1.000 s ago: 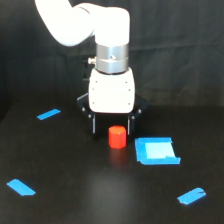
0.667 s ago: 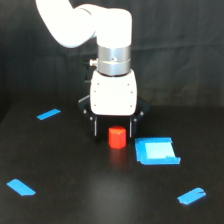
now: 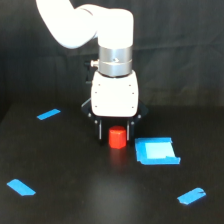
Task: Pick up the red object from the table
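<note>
You see the table (image 3: 60, 200) spread wide and black under everything, with bare surface open in front of the arm. The white arm (image 3: 114, 95) comes down from the upper part of the exterior view, and its gripper (image 3: 116, 134) sits low over the surface, its two dark fingers (image 3: 99, 131) spread just wide enough to straddle the red object (image 3: 117, 138). That object stands upright between them; whether the pads touch it you cannot tell. Just beside the gripper, toward the exterior view's right, lies the blue square patch (image 3: 156, 151), close to the red object but apart from it. Blue tape strips (image 3: 48, 114) lie well away, nearer the table's edges.
</note>
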Tool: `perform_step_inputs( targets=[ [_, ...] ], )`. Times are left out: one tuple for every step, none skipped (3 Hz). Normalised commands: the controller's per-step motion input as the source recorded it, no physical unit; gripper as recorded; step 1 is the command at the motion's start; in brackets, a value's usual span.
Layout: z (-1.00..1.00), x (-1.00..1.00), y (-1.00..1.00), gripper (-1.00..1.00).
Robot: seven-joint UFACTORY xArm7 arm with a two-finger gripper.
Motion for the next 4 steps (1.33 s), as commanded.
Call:
perform_step_inputs(
  targets=[
    [0.23,-0.12,-0.11,-1.00],
    [0.10,-0.07,-0.07,-1.00],
    [0.15,0.11,-0.19,-0.94],
    [1.00,-0.30,-0.05,-0.98]
  ],
)
